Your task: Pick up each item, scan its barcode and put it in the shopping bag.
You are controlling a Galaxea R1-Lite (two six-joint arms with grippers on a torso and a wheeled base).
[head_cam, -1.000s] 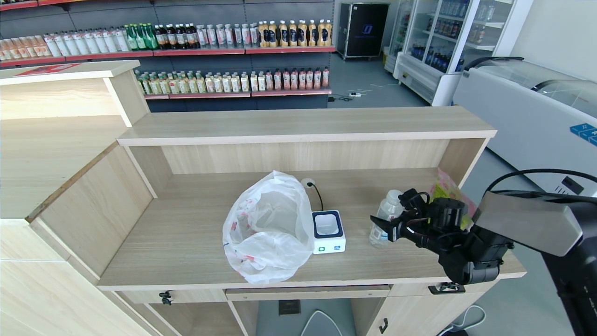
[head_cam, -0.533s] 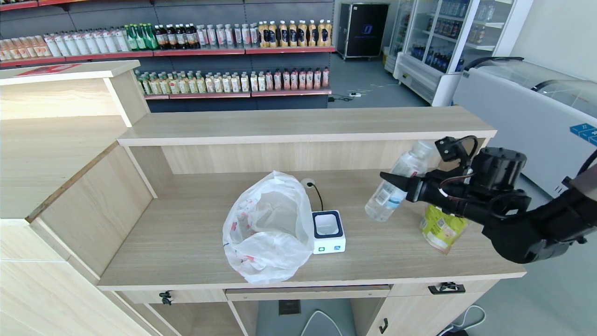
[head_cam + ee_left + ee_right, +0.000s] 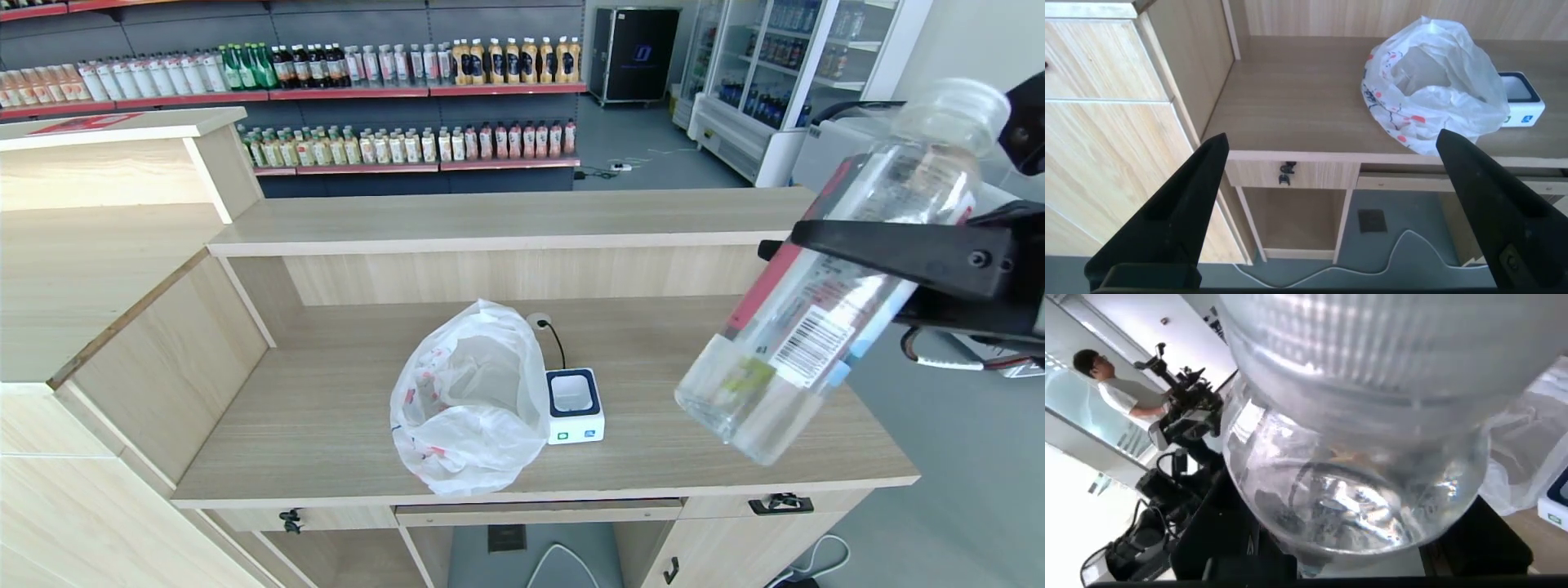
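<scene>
**Water bottle clamped in the right gripper, high over the counter's right end**

The right gripper (image 3: 816,245) is closed around the middle of the clear water bottle (image 3: 824,302), with one black finger across its near side. The bottle is tilted, with its cap up and its base down above the front right corner of the counter (image 3: 326,408), and its barcode label faces the head camera. In the right wrist view the bottle (image 3: 1372,441) sits right against the lens.

The left gripper (image 3: 1335,212) is held well above the height of the counter, in front of the counter's front edge, fingers wide apart and holding nothing.

Mid-counter lies the white shopping bag (image 3: 469,400), mouth open, touching the small white scanner (image 3: 574,404) on its right. The scanner's black cable (image 3: 558,339) runs toward the back wall. Beyond the counter are drink shelves (image 3: 326,65) and glass-door fridges (image 3: 775,57).

The bottle hides the counter's right end, and the frame edge cuts off the gripper's body.
</scene>
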